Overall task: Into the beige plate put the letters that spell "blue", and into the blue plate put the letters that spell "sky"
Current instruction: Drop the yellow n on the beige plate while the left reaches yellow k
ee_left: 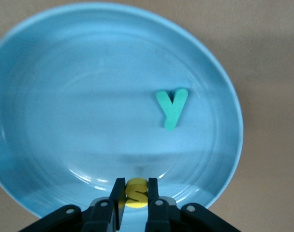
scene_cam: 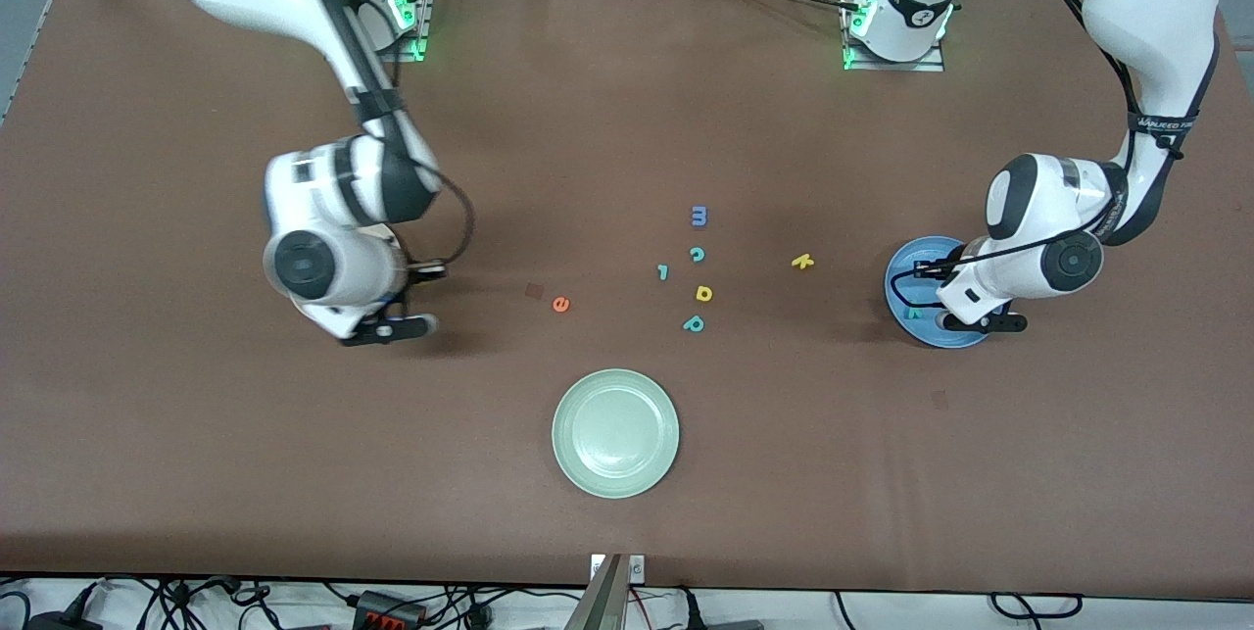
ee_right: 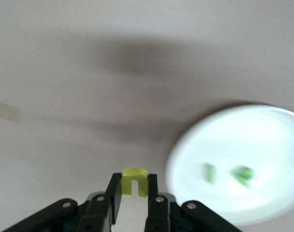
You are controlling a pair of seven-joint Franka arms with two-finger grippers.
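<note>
Letters are partly sorted: teal y (ee_left: 172,108) lies in the blue plate (ee_left: 50,96), green l (ee_right: 209,173) and b (ee_right: 244,176) in the beige plate (ee_right: 263,130). Left gripper (ee_left: 136,199) fingers pinch yellow s (ee_left: 136,193) over the blue plate; right gripper (ee_right: 134,192) fingers pinch yellow u (ee_right: 134,182) beside the beige plate. Orange e (scene_cam: 560,304) and yellow k (scene_cam: 802,262) wait on the desk (scene_cam: 196,473).

A robotics lab: two white jointed robot arms (scene_cam: 333,169) bolted on metal base plates (scene_cam: 893,57) to a brown covered table (scene_cam: 196,434), black cables (scene_cam: 392,601) trailing along its near edge.
</note>
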